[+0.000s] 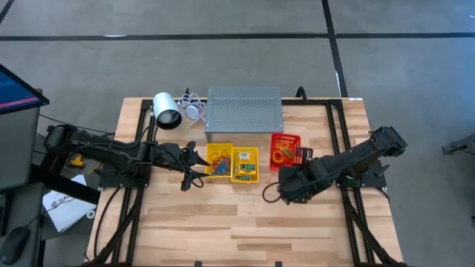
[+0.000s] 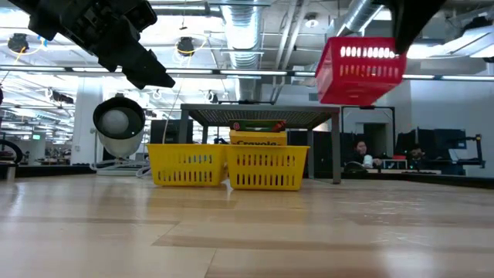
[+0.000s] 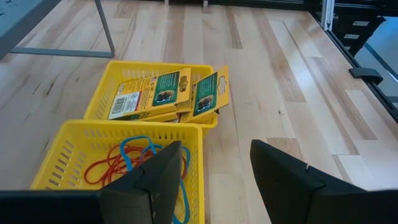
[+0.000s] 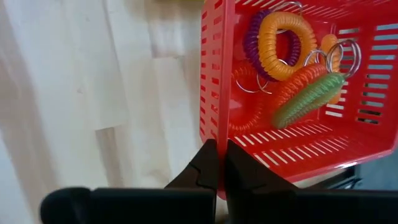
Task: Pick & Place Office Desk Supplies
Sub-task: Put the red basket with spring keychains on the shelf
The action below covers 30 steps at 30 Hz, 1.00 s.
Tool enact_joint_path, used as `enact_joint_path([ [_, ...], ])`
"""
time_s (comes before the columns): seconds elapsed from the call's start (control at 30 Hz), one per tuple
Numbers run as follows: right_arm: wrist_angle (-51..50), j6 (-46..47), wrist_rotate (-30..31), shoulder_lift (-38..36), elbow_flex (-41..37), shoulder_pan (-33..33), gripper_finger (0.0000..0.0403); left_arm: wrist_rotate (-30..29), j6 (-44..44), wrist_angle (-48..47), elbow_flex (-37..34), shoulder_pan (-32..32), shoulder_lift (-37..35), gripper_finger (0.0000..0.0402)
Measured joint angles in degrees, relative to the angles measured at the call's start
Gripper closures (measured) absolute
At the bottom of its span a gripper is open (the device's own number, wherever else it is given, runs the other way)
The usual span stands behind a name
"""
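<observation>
Holding the red basket [image 4: 292, 93] aloft, right gripper [image 4: 217, 163] pinched on its wall, yellow baskets [image 1: 233, 164] at 9 o'clock; left gripper [image 1: 191, 166] spread beside them.

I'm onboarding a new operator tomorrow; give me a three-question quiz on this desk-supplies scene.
1. True or false: the red basket rests on the table.
2. What pinches the red basket's wall? A) left gripper B) right gripper C) neither
3. Fill in: the crayon boxes lie in a ____ basket.

Key:
1. False; the low view shows it lifted in the air.
2. B; its fingers are shut on the wall, while the left gripper hangs open over the basket of rubber bands.
3. Yellow.
</observation>
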Motion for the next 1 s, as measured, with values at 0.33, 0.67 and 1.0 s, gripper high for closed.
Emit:
enact_joint_path([
  [0.33, -1.74, -12.40, 4.32, 0.07, 2.06, -8.45, 0.0401, 0.00, 0.00, -0.02, 0.00, 0.00, 0.00, 0.0215],
  [0.67, -0.15, -26.63, 7.87, 0.04, 6.89, -17.32, 0.0401, 0.00, -0.01, -0.02, 0.00, 0.02, 0.00, 0.0215],
  [1.0, 7.20, -39.19, 3.32, 0.04, 7.50, -28.37, 0.0401, 0.00, 0.00, -0.02, 0.00, 0.00, 0.00, 0.0215],
])
